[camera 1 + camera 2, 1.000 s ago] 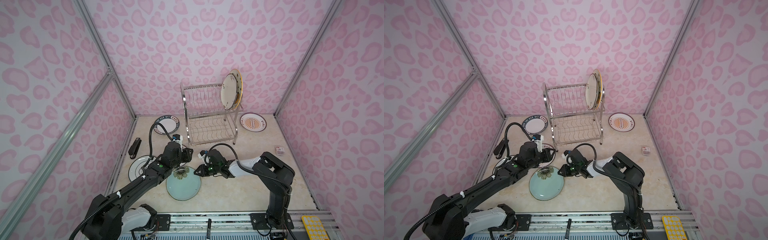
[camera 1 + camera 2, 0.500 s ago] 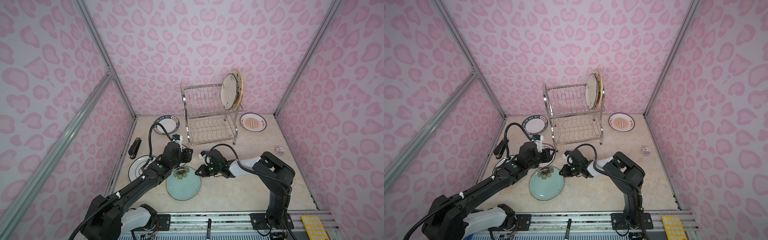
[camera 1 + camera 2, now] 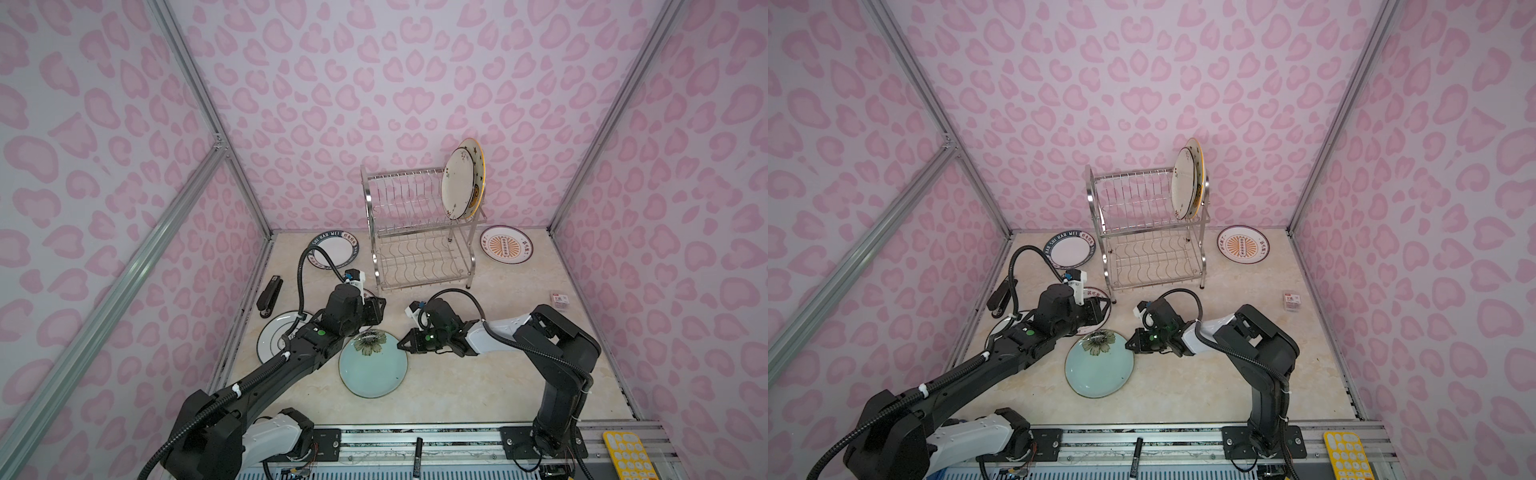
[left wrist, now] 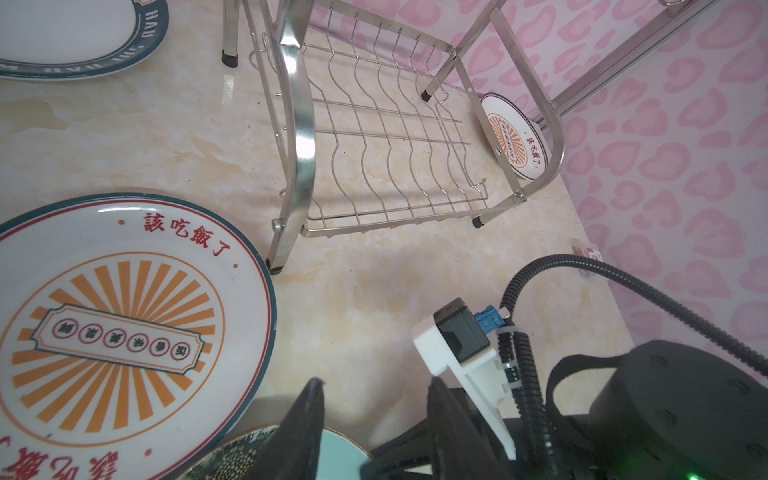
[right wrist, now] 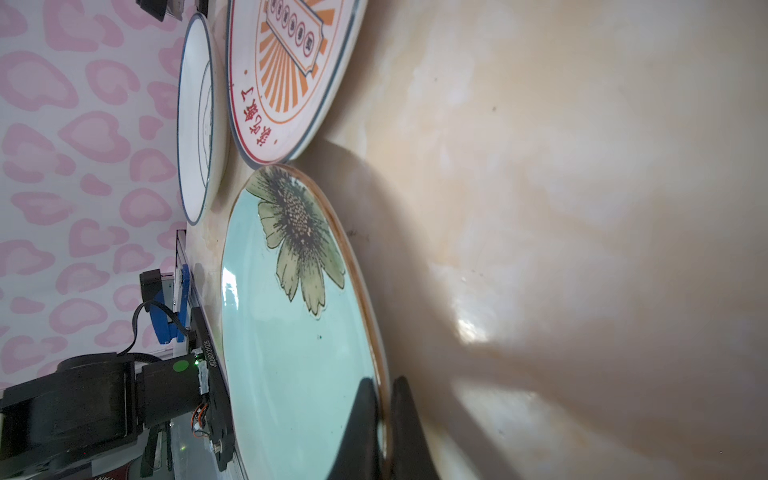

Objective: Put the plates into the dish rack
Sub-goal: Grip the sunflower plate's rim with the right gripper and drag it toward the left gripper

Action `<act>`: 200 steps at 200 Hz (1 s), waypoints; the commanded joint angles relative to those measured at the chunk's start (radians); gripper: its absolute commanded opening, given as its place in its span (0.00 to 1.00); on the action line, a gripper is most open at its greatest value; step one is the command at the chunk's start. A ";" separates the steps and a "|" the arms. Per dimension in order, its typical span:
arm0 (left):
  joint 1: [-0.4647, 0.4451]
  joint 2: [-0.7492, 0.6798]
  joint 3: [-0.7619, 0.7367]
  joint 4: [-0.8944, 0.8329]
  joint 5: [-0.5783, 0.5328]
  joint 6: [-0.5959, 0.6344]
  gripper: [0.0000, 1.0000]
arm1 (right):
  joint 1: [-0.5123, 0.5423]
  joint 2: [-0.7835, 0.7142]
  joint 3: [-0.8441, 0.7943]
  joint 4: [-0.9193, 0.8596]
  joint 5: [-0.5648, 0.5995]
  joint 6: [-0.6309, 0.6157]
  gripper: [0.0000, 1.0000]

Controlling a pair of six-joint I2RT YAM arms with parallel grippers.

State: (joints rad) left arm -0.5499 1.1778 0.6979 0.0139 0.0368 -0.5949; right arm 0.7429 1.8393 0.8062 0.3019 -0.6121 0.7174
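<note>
Our R fingers (image 3: 404, 345) clamp right rim of round pale-teal flower plate (image 3: 372, 368); L fingers (image 3: 376, 316) part-open, empty. Shiny steel wire rack (image 3: 377, 257) sits beyond plate; we'd lift w/ R arm (image 3: 498, 328).

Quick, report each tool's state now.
Left tool: open, holding nothing.
Right tool: closed on the teal plate at its rim.

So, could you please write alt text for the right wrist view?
The right end effector is shut on the rim of a round pale teal flower plate on a beige marbled tabletop. Beyond lie an orange sunburst plate and a dark-ringed white plate.
</note>
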 commanded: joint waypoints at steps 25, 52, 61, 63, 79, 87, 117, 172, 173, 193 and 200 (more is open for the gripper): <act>0.001 0.006 0.000 0.018 -0.001 0.001 0.44 | -0.058 -0.043 -0.051 -0.029 0.049 -0.027 0.04; 0.001 0.013 0.006 0.020 0.001 0.001 0.44 | -0.113 -0.079 -0.080 -0.071 0.072 -0.063 0.03; 0.001 0.014 0.006 0.020 0.001 0.001 0.44 | -0.131 -0.092 -0.089 -0.085 0.080 -0.075 0.03; 0.001 0.014 0.007 0.019 0.001 0.001 0.44 | -0.136 -0.094 -0.091 -0.089 0.082 -0.079 0.03; 0.001 0.016 0.009 0.019 0.003 0.002 0.44 | -0.179 -0.120 -0.109 -0.108 0.090 -0.098 0.03; 0.001 0.016 0.008 0.020 0.004 0.003 0.44 | -0.200 -0.131 -0.117 -0.118 0.093 -0.108 0.03; 0.001 0.014 0.010 0.020 0.004 0.004 0.44 | -0.272 -0.178 -0.143 -0.158 0.111 -0.144 0.03; 0.001 0.019 0.013 0.018 0.009 0.006 0.44 | -0.382 -0.228 -0.188 -0.190 0.115 -0.179 0.06; 0.001 0.019 0.013 0.017 0.009 0.005 0.44 | -0.383 -0.230 -0.189 -0.190 0.115 -0.179 0.06; 0.001 0.023 0.014 0.011 0.018 0.004 0.44 | -0.386 -0.239 -0.186 -0.193 0.115 -0.181 0.12; 0.001 0.023 0.011 0.009 0.020 0.003 0.44 | -0.387 -0.240 -0.185 -0.193 0.115 -0.181 0.15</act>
State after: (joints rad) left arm -0.5499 1.1976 0.7013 0.0147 0.0463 -0.5945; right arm 0.3588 1.6039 0.6247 0.1402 -0.5346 0.5621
